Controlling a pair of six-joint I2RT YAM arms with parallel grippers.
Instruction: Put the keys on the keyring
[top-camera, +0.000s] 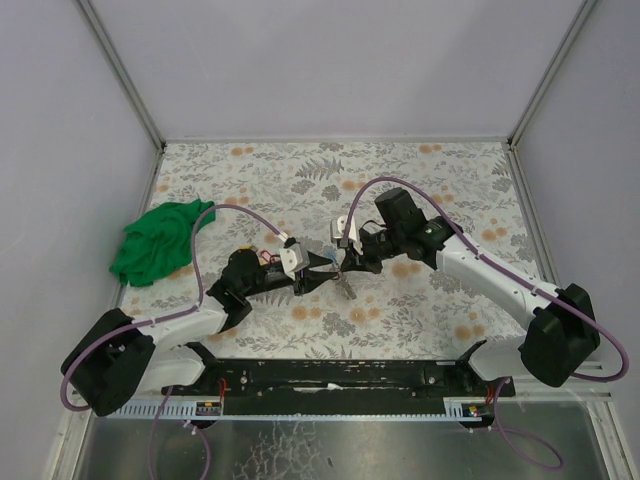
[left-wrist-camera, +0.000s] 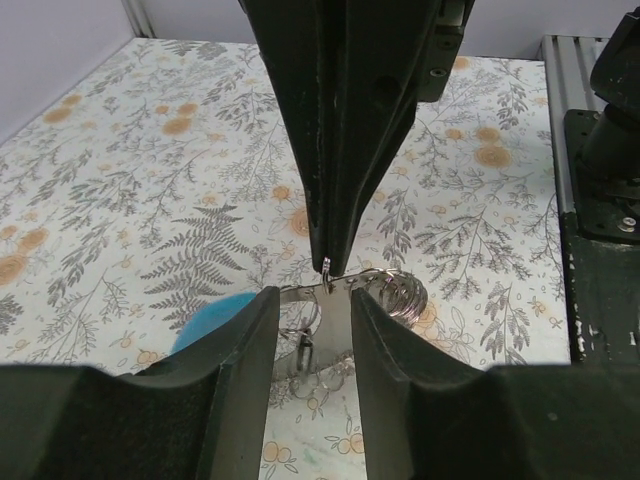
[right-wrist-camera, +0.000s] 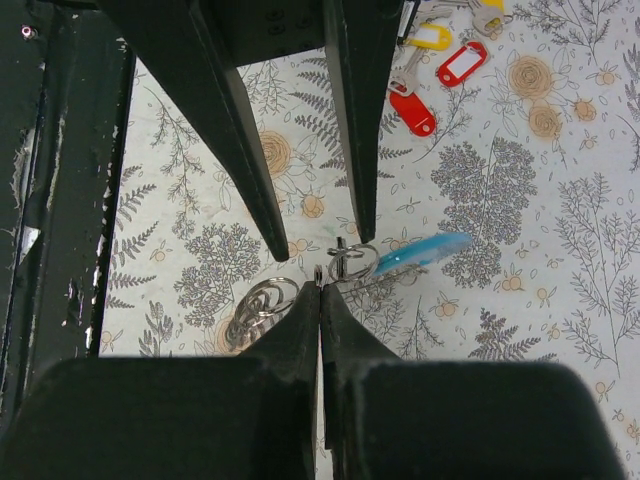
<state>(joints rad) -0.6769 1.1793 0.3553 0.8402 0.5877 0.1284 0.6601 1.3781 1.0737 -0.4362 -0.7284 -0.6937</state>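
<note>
On the flowered worktop (top-camera: 300, 170), near its middle, both arms meet. The right gripper (right-wrist-camera: 320, 290) is pressed together, pinching the keyring (right-wrist-camera: 345, 262). The left gripper (left-wrist-camera: 312, 320) stands half spread around it; I cannot tell if it grips. The keys (right-wrist-camera: 440, 60) lie apart.

We see a crumpled green cloth (top-camera: 158, 243) lying at the left edge of the floral-patterned table (top-camera: 460, 170), pale walls (top-camera: 330, 60) around it.

Red- and yellow-tagged keys (right-wrist-camera: 462, 62), green cloth (top-camera: 160, 240), fern-patterned table (top-camera: 430, 170).
</note>
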